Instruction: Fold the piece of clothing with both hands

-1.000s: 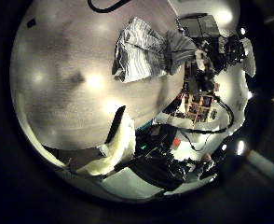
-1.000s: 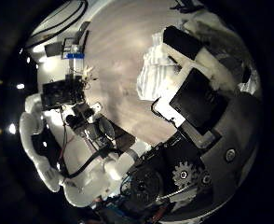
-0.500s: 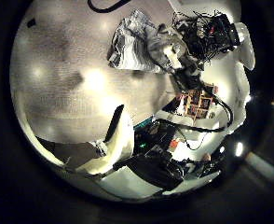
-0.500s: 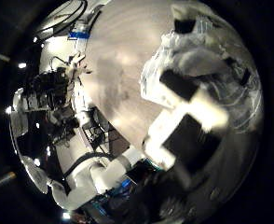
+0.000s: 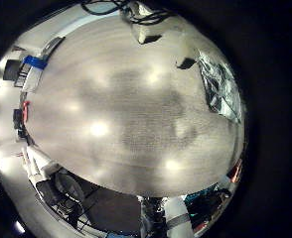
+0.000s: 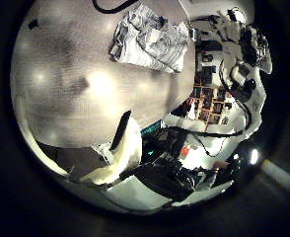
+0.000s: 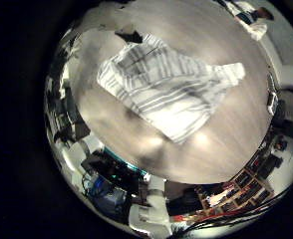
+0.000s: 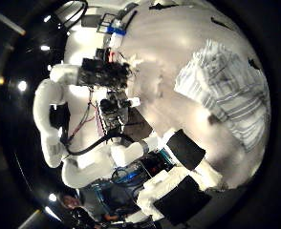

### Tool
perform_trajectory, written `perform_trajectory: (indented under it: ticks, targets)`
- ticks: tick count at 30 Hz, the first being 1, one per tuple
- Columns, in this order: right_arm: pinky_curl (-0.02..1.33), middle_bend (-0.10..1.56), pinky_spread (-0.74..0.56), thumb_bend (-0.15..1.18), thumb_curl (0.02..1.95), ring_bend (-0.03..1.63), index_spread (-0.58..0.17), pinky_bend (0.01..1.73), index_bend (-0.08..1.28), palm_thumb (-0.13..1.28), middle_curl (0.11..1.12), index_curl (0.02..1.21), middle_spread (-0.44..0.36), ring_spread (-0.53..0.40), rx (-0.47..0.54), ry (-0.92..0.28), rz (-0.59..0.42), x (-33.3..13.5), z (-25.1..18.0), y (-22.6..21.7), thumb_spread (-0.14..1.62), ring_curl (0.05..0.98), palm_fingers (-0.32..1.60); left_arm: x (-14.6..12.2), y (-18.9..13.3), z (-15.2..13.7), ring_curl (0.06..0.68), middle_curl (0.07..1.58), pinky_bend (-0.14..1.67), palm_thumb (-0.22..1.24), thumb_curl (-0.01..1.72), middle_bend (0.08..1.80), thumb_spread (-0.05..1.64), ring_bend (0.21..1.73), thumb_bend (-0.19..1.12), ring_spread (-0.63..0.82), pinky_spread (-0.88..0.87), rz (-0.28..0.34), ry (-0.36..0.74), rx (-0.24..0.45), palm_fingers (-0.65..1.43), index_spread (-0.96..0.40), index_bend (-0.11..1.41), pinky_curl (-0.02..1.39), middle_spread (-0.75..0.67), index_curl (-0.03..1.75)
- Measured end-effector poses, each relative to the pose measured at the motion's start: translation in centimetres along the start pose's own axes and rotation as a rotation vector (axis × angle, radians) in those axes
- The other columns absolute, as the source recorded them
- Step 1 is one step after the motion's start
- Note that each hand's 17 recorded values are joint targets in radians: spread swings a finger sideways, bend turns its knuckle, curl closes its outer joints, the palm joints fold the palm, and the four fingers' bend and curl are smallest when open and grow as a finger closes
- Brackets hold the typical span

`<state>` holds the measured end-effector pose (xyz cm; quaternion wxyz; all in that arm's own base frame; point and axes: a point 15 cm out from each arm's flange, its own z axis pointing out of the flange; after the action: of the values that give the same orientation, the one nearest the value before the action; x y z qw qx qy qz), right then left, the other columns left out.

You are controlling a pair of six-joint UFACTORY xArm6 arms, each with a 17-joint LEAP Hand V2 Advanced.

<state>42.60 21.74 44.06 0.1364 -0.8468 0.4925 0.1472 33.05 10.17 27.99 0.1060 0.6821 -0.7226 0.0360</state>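
In the left thumb side palm view the clothing (image 6: 150,39) lies on the far part of the table, with my right hand (image 6: 229,44) raised beside it. My left hand's finger (image 6: 115,153) is straight and holds nothing. In the left little finger side palm view the clothing (image 5: 220,84) lies far across the table. My left hand (image 8: 107,72) hovers well away from the clothing.
The wooden table top (image 5: 126,119) spreads wide between my left hand and the clothing. Shelves and clutter (image 6: 209,104) stand beyond the table's edge. Small objects (image 5: 27,64) lie at the table's far edge in the left little finger side palm view.
My right hand has let go of the clothing and lifted away from it. The clothing now lies flat on the table. My left hand has hardly moved.
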Motion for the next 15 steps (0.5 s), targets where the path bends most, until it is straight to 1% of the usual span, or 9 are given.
perform_trajectory:
  ticks: [4,7,9,12,15]
  targets:
    - [0.33,0.38,0.44,0.00,0.51,0.66,-0.465,0.66,0.28,0.76,0.34,0.42,-0.136,0.097,0.117,0.038,0.072,2.5,-6.4,2.9,1.31,0.235,0.15,2.6,0.6,-0.9,0.225,0.29,0.43,0.34,0.30,0.18,1.23,0.72,-0.02,0.37,0.46,0.020,-0.006,-0.010,0.07,-0.02,0.19,0.33,0.29,0.35]
    - [0.31,0.37,0.45,-0.01,0.50,0.65,-0.459,0.61,0.27,0.77,0.34,0.42,-0.144,0.091,0.168,0.068,0.147,4.4,-9.9,6.7,1.33,0.230,0.20,5.1,1.2,-1.7,0.223,0.29,0.42,0.34,0.30,0.17,1.23,0.71,-0.02,0.37,0.46,0.046,-0.017,-0.023,0.08,-0.02,0.20,0.33,0.29,0.36]
    - [0.30,0.36,0.45,-0.01,0.50,0.64,-0.455,0.59,0.26,0.77,0.34,0.41,-0.139,0.088,0.166,0.092,0.190,5.4,-11.1,9.2,1.33,0.226,0.21,6.6,1.5,-2.2,0.221,0.29,0.41,0.34,0.30,0.17,1.23,0.71,-0.01,0.37,0.46,0.054,-0.026,-0.026,0.09,-0.03,0.20,0.33,0.29,0.37]
    - [0.27,0.35,0.46,-0.02,0.48,0.61,-0.450,0.54,0.26,0.75,0.34,0.41,-0.124,0.086,0.146,0.144,0.240,6.2,-12.3,13.2,1.33,0.218,0.23,9.4,1.5,-2.6,0.218,0.28,0.40,0.35,0.30,0.17,1.23,0.70,-0.01,0.36,0.45,0.084,-0.041,-0.027,0.11,-0.03,0.20,0.32,0.28,0.38]
    - [0.26,0.36,0.46,-0.02,0.47,0.58,-0.447,0.49,0.26,0.73,0.34,0.41,-0.112,0.085,0.138,0.151,0.260,5.8,-11.6,15.6,1.34,0.210,0.25,12.5,1.3,-3.1,0.213,0.28,0.38,0.36,0.30,0.18,1.23,0.69,-0.01,0.34,0.44,0.132,-0.057,-0.005,0.15,-0.04,0.22,0.32,0.26,0.39]
